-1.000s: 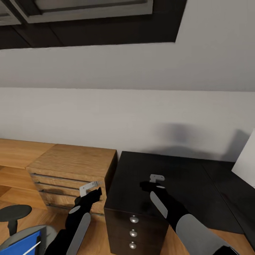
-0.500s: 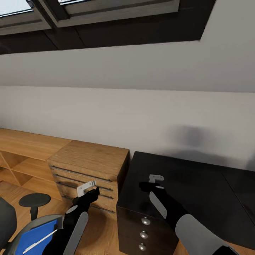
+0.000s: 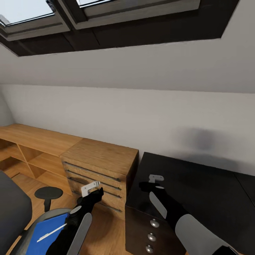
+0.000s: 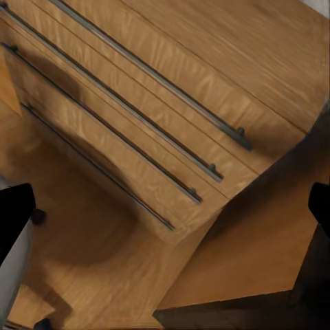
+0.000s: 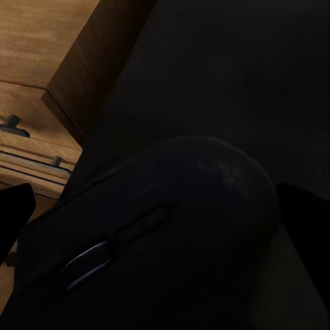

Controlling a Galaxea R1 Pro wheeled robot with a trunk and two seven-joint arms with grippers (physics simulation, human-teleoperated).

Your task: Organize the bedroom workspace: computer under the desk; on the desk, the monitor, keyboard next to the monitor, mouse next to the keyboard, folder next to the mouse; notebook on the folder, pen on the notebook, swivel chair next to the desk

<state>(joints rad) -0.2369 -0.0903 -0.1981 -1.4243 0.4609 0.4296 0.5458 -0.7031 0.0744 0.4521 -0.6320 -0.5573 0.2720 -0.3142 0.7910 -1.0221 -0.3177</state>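
— Over the desk (image 3: 198,184), what does the right gripper (image 3: 153,182) carry?
— Its claw is clenched on the mouse (image 5: 158,254).
— And the left gripper (image 3: 92,189)?
— Before the wood dresser (image 3: 101,166); apparently released. Near left, pen (image 3: 51,232) lies on folder (image 3: 44,235), on the swivel chair (image 3: 14,212).

Head view is evenly lit, daylight-toned; brightest patch is given by the skylight (image 3: 24,10) at the top, nearly blown out. A soft grey shadow blob is cast on the white wall (image 3: 141,106) above the desk (image 3: 198,184). The glossy black top is rendered very dark, with faint reflection only. Straight lines are bowed towards the edges, so wide-angle distortion is seen. Slight compression softness throughout.

Left wrist view is warm and clear; wood grain on the dresser (image 4: 172,103) is sharp, and a diffuse shadow is thrown across its drawer fronts.

Right wrist view is very dim: the mouse (image 5: 158,240) is barely separated from the dark surface, edges murky.
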